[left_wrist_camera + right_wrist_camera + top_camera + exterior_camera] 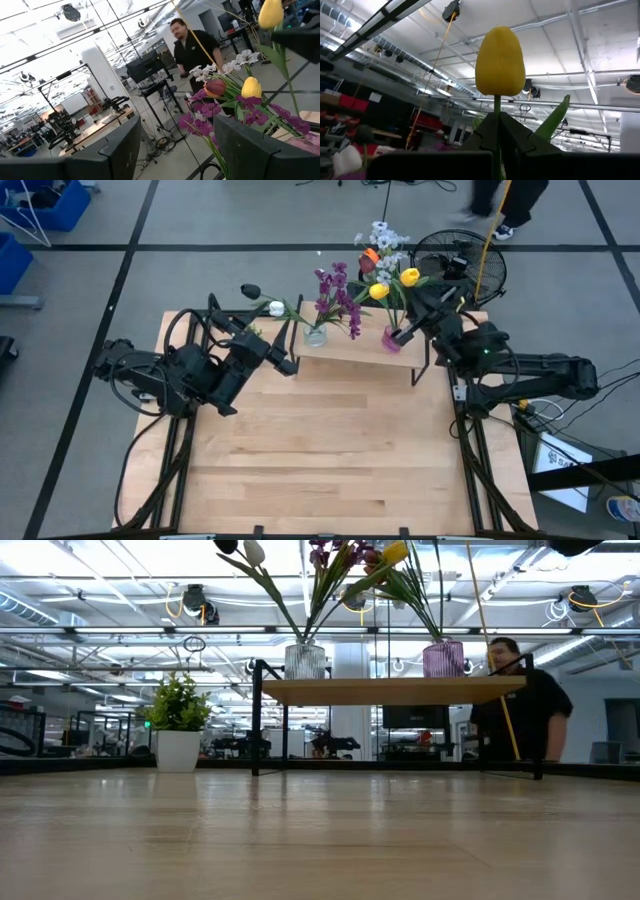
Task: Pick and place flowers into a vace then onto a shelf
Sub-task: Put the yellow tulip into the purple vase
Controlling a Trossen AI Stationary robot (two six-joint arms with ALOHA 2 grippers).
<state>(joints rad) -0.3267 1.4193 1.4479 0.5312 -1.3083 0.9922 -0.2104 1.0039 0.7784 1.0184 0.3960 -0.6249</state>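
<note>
In the upper right of the high view, the right gripper (411,323) is closed on the stem of a yellow tulip (500,61) standing in the pink vase (392,338) on the shelf (355,350). The left gripper (285,352), open and empty, is beside the clear vase (315,335).

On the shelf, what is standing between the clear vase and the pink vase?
Nothing. In the low view the shelf top is bare between the clear vase and the pink vase; only their flowers cross above that stretch.
</note>
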